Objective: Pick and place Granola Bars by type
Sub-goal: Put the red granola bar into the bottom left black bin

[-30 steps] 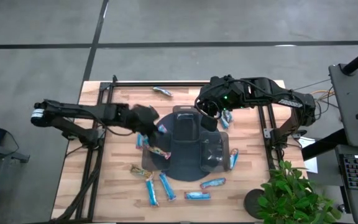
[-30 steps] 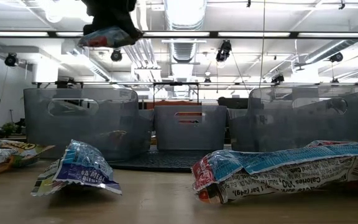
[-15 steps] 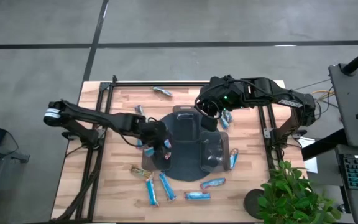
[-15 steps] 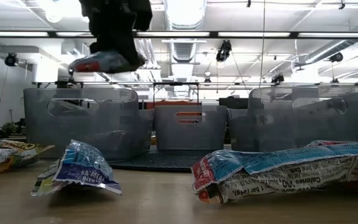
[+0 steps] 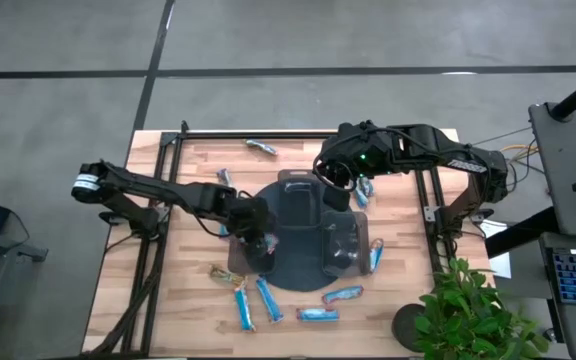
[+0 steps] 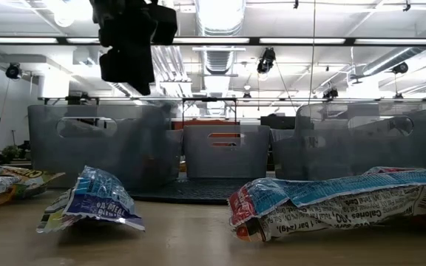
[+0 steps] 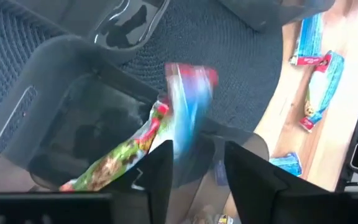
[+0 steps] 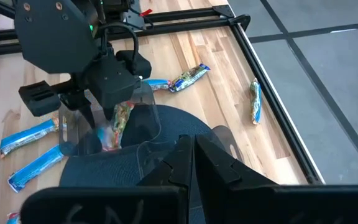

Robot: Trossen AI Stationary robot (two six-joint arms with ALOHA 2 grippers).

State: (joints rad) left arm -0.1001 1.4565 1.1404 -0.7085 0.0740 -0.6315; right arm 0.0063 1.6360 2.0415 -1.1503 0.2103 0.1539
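My left gripper (image 5: 256, 232) hangs open over the clear bin (image 8: 138, 115) on the left side of the dark round tray (image 5: 298, 285). In the left wrist view a light blue granola bar with a red end (image 7: 188, 109) shows blurred just past the open fingers, above a greenish and red bar (image 7: 120, 155) that lies in the bin. My right gripper (image 5: 333, 185) waits shut over the tray's far part. Several more bars lie flat on the table, such as the light blue ones (image 5: 268, 298) near the front edge.
Loose bars ring the tray: one by the far edge (image 5: 258, 147), one right of the tray (image 5: 376, 255), several near the front (image 5: 318, 314). The low view shows several crumpled bars (image 6: 91, 199) (image 6: 331, 199) before the clear bins (image 6: 224, 151). A potted plant (image 5: 468, 310) stands at the right front corner.
My left gripper moved toward the near edge, from the tray's left rim to over the left bin. It carried a bar below its fingers until half a second ago. That bar has left the fingers and drops toward the bin.
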